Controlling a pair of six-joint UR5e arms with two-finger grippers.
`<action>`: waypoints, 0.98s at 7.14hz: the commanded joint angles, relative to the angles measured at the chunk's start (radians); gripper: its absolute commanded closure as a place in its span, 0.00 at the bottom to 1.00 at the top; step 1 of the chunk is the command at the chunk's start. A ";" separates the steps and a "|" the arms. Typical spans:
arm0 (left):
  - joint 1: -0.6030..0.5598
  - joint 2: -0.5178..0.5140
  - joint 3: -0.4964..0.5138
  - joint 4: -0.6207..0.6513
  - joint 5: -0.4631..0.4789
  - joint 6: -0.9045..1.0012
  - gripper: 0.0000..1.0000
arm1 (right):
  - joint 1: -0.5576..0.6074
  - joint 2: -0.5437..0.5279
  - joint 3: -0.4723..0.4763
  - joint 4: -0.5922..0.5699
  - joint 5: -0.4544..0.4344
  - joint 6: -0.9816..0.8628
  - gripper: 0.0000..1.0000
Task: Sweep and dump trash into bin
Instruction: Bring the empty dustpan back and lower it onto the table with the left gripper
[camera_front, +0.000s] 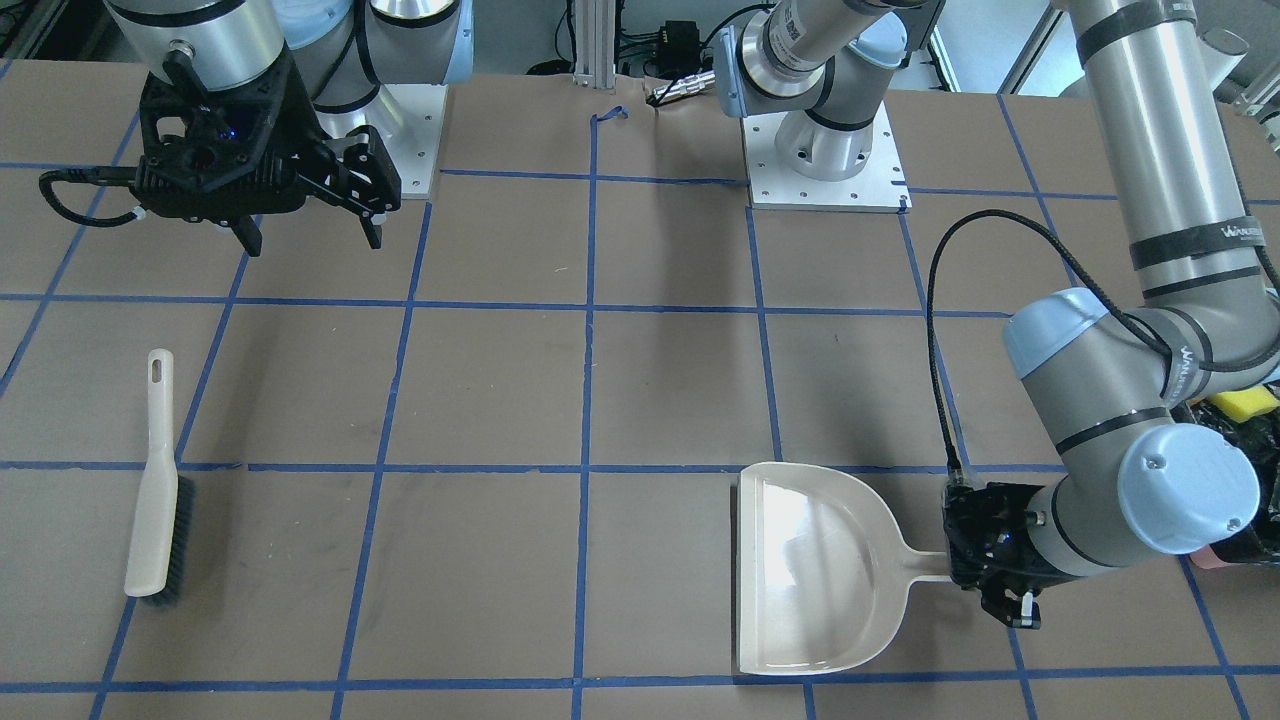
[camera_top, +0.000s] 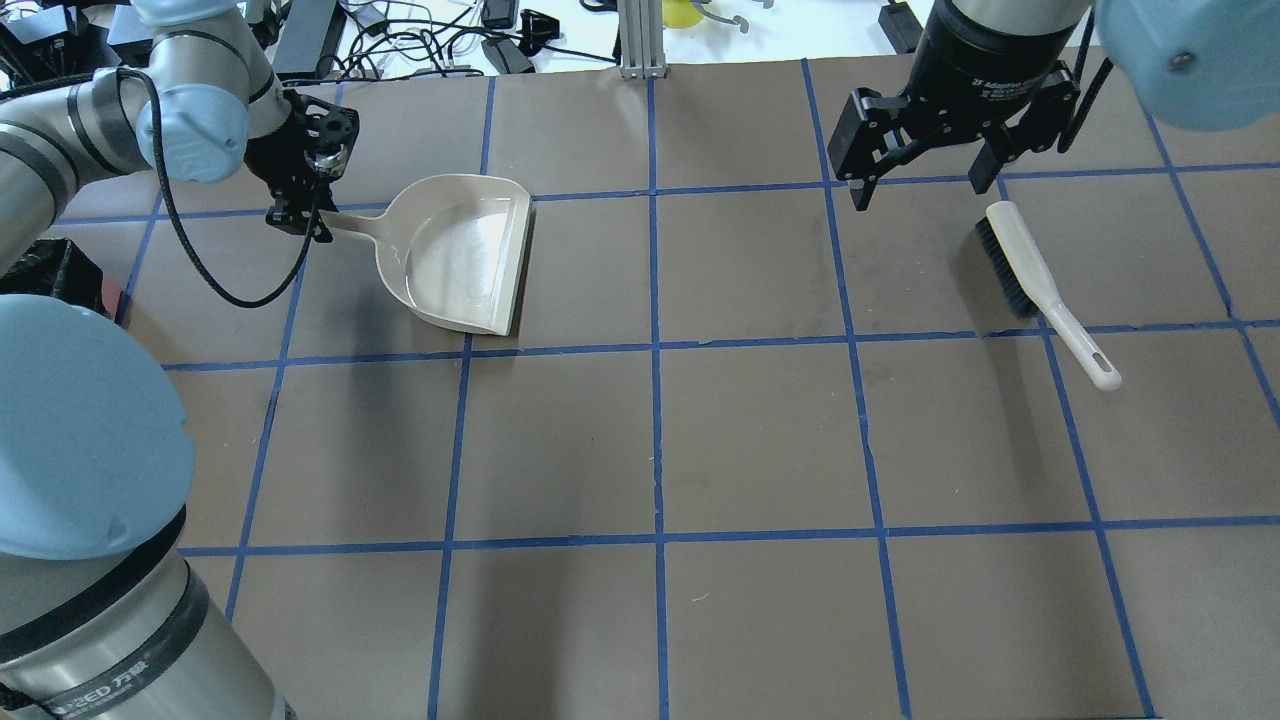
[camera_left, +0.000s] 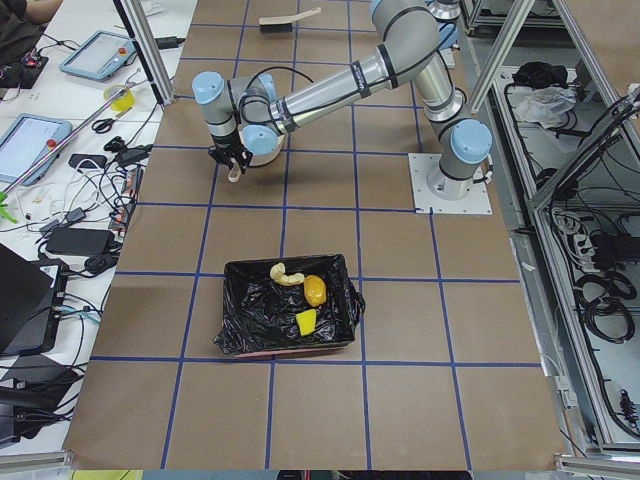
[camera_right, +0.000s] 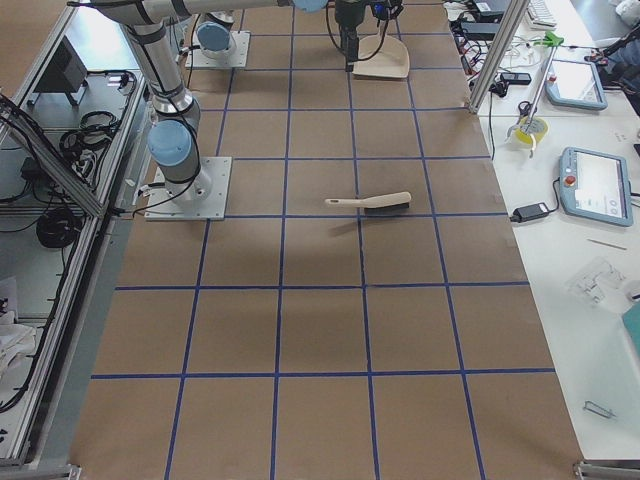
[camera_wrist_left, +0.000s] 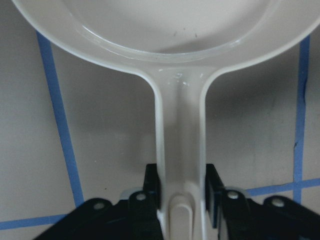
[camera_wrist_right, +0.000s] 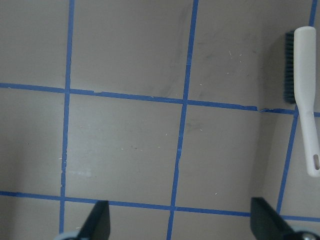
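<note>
The trash lies inside the bin (camera_left: 240, 300), a black-bag-lined box: a pale peel scrap (camera_left: 285, 273), a yellow-orange lump (camera_left: 315, 290) and a yellow sponge wedge (camera_left: 306, 321). The sponge (camera_front: 1245, 402) also shows at the right edge of the front view. My left gripper (camera_front: 985, 585) is shut on the handle of the beige dustpan (camera_front: 810, 570), which is held empty just above the table; the wrist view shows the fingers (camera_wrist_left: 152, 185) pressed against the handle. My right gripper (camera_top: 920, 190) is open and empty high above the table, off to the side of the brush (camera_top: 1040, 290).
The brush (camera_front: 155, 490) lies loose on the brown paper with its bristles on their side. Blue tape lines grid the table. The bin (camera_top: 50, 275) sits clear of my left arm. Cables and tablets lie past the far table edge (camera_left: 100, 100).
</note>
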 joint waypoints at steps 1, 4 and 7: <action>0.000 -0.008 -0.006 0.021 0.001 -0.001 1.00 | 0.000 0.000 0.000 0.000 0.001 0.000 0.00; -0.003 -0.009 -0.021 0.020 -0.001 -0.024 0.53 | 0.000 0.000 0.000 0.000 0.003 0.002 0.00; -0.013 0.114 -0.008 -0.133 -0.007 -0.075 0.48 | 0.000 0.000 0.000 0.000 0.001 0.002 0.00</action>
